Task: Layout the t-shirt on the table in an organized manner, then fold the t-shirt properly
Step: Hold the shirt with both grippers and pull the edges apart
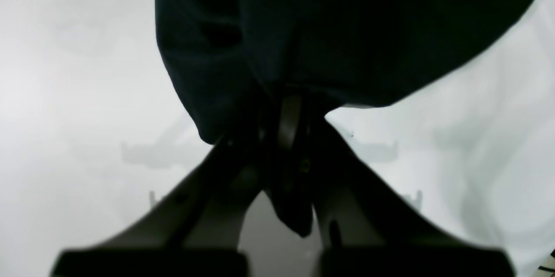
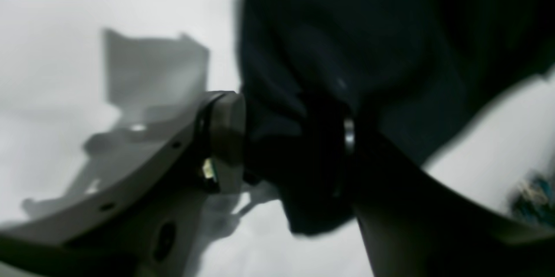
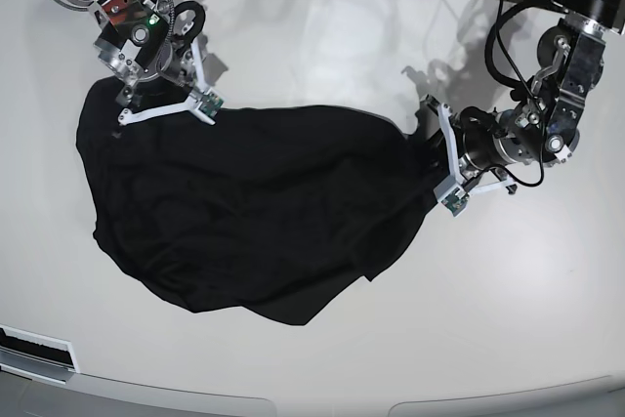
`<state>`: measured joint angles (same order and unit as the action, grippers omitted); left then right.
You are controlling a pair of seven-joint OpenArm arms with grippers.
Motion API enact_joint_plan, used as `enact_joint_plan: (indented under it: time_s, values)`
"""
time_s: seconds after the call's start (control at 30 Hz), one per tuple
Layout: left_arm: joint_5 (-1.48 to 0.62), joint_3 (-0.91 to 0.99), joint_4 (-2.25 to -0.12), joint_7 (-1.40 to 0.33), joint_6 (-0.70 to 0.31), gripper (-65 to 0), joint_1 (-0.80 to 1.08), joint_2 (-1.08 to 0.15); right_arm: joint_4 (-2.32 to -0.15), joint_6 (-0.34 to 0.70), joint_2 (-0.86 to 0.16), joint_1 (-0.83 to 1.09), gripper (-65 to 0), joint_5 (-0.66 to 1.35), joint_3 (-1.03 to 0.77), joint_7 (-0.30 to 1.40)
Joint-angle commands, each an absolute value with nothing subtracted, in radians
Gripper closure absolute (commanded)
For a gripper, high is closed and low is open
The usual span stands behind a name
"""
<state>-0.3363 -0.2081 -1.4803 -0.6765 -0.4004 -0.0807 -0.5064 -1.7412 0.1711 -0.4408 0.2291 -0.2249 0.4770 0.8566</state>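
Fingers (image 1: pixel 243 168) of my left gripper (image 1: pixel 288 114) are pinched together on a fold of the t-shirt (image 3: pixel 244 212); in the left wrist view a dark tail of cloth hangs down between them. On the right gripper (image 2: pixel 295 138) the fingers (image 2: pixel 225 138) stand fairly wide apart, with a thick bunch of black fabric filling the gap between the pale pad on one side and the dark finger on the other, but they are still closing and do not hold the shirt yet.

From the base view I see the shirt spread as one rumpled black sheet over the middle of the table (image 3: pixel 322 26), reaching toward the near edge and lying more to that view's left half. Its far left part runs up to the right gripper (image 3: pixel 161 100), near the far left corner of the table. Its opposite end narrows to a point at the left gripper (image 3: pixel 439 158), toward the right edge. The cloth between the two looks loosely stretched, with a ragged, curved lower outline. Both wrist views are blurred, so I cannot make out a hem or logo.
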Motion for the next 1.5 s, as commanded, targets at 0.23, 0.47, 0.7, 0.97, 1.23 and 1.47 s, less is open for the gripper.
enact_joint_plan:
  time_s: [0.23,0.47,0.7,0.97,1.23,1.47]
  values:
    - [-0.348,-0.2,-1.497,-0.655,-0.399,0.0,-0.098,-0.519,-1.755,0.214,-0.449,0.201,0.0,-0.25,0.471,0.886]
    - [-0.348,-0.2,-1.497,-0.663,-0.401,0.0,-0.097,-0.521,-1.85,0.534,-0.524,0.113,0.0,0.125,0.471,0.983]
    - [-0.348,-0.2,-1.497,-0.667,-0.433,0.0,-0.097,-0.522,-1.907,0.698,-0.632,-0.012,0.0,0.595,0.471,1.164]
    - [-0.348,-0.2,-1.497,-0.682,-0.434,0.0,-0.097,-0.521,-1.906,0.698,-0.665,-0.143,0.0,0.734,0.448,1.174]
    - [-0.349,-0.2,-1.497,-0.682,-0.434,0.0,-0.097,-0.521,-1.814,0.698,-0.665,-0.163,0.0,0.705,0.347,1.073]
    - [-0.349,-0.2,-1.497,-0.682,-0.434,0.0,-0.097,-0.521,-1.525,0.698,-0.659,-0.164,-2.9,0.48,0.347,0.908]
